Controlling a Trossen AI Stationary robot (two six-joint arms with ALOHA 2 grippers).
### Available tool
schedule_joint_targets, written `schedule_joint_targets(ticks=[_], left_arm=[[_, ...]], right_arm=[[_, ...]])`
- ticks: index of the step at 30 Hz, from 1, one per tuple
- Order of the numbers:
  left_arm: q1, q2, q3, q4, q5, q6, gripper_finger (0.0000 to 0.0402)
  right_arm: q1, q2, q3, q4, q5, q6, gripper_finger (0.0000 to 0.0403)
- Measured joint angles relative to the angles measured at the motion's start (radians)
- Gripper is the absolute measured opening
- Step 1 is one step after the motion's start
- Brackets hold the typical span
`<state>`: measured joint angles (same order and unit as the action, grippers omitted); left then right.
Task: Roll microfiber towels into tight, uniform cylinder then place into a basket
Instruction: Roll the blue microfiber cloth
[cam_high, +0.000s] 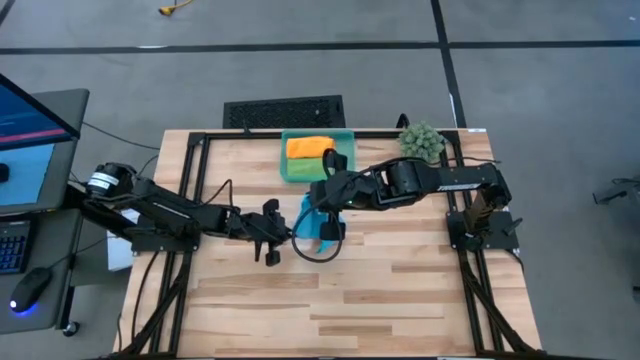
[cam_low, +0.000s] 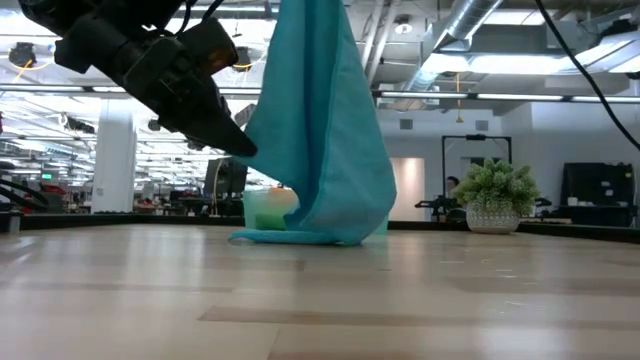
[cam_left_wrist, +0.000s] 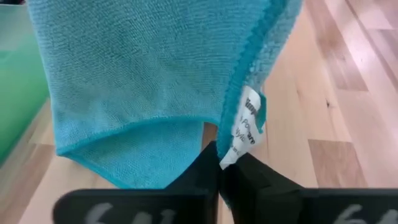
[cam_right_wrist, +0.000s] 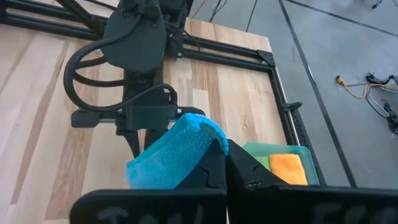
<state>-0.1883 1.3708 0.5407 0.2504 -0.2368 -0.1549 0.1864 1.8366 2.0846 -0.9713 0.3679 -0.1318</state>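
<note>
Two arms meet over the middle of the wooden table (cam_high: 330, 300), with the sky blue towel (cam_low: 320, 130) hanging between them like a limp curtain, its lower hem just brushing the boards. Behind it, at the table's far edge, sits the teal basket (cam_high: 345, 135), already holding an orange towel (cam_high: 310, 146) and some green cloth beside it. The right gripper (cam_right_wrist: 219, 163) is clamped tight on the towel's top fold, carrying its weight from above. The left gripper (cam_left_wrist: 219, 174) is pinched closed on the side hem, right by the small white care tag (cam_left_wrist: 245, 127). Such cloth looks light, soft and floppy: it should sag wherever unsupported, so corners and stitched hems seem the surest places to hold it.
</note>
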Motion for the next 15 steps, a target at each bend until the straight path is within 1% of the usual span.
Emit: schedule_joint_targets(ticks=[4, 7, 9, 11, 13, 15], left_arm=[[-0.001, -0.002, 0.0, -0.029, 0.008, -0.014, 0.0004], [-0.001, -0.037, 0.007, -0.082, 0.005, -0.015, 0.0002], [-0.002, -0.086, 0.041, -0.196, -0.004, -0.019, 0.0001], [-0.013, -0.145, 0.101, -0.359, -0.03, -0.022, 0.0001], [-0.031, -0.203, 0.17, -0.524, -0.089, -0.02, 0.0], [-0.051, -0.253, 0.255, -0.687, -0.146, -0.011, 0.0]], right_arm=[[0.001, 0.0, 0.0, -0.02, 0.0, 0.0, 0.0003], [0.009, -0.01, -0.001, -0.034, 0.001, 0.0, 0.0003], [0.021, -0.02, 0.0, -0.036, 0.004, 0.0, 0.0003], [0.035, -0.037, -0.001, -0.083, 0.015, 0.001, 0.0003], [0.047, -0.051, 0.001, -0.089, 0.045, 0.013, 0.0003], [0.06, -0.072, -0.001, -0.131, 0.063, 0.043, 0.0003]])
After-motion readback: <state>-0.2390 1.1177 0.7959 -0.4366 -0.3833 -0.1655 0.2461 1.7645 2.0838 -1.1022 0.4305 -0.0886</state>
